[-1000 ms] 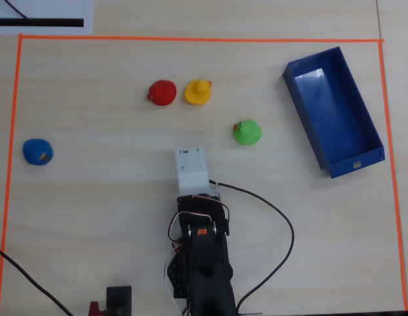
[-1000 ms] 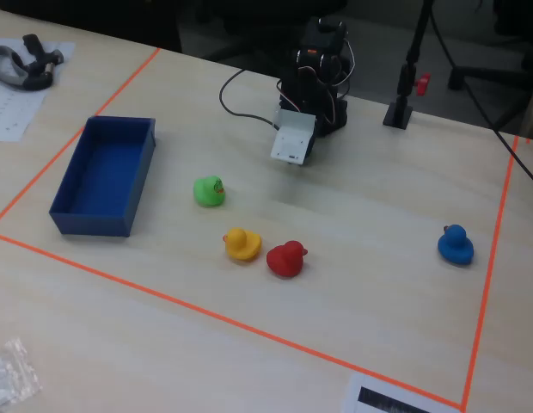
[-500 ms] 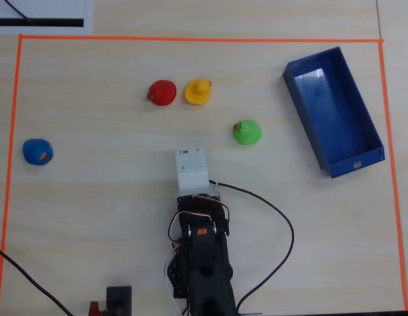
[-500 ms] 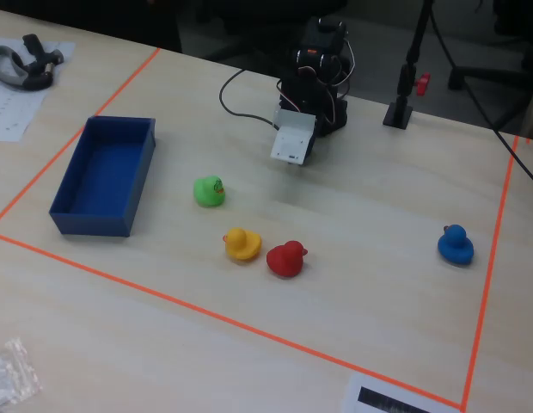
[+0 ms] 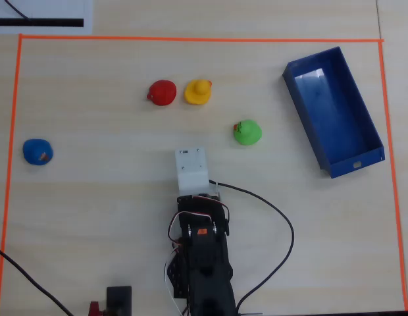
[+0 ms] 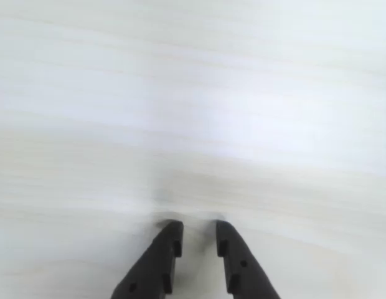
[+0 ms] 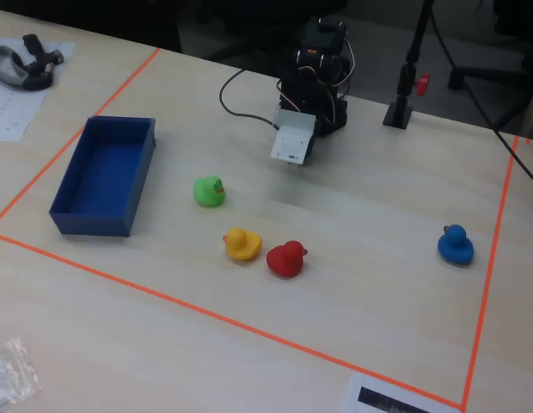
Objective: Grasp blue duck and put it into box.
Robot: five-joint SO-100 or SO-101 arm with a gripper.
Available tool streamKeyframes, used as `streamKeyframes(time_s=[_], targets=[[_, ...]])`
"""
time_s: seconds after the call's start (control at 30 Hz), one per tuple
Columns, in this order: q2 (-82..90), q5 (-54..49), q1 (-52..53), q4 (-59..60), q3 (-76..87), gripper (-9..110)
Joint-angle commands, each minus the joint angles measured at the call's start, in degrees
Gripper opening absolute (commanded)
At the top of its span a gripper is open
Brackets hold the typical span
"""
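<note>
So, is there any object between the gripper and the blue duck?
Nothing visible. In the overhead view, bare table lies between the gripper and the blue duck; the red duck sits off that line.

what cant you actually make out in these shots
- Gripper: in the overhead and fixed views the white wrist housing covers it; only the wrist view shows the fingers, close together over bare table.
- Ducks and box: outside the wrist view.
- Blue duck: its orange-brown mark is too small to read in the overhead view.
- Arm base: cut off by the overhead view's bottom edge.
- Box: the near wall hides some of the floor in the fixed view.
</note>
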Motion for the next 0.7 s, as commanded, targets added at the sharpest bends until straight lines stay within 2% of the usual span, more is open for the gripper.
streamKeyframes(time_s=[0.0, 0.67], targets=[[-0.18, -0.62, 0.44, 1.23, -0.18, 4], [-1.32, -0.70, -1.58, 0.44, -1.23, 0]])
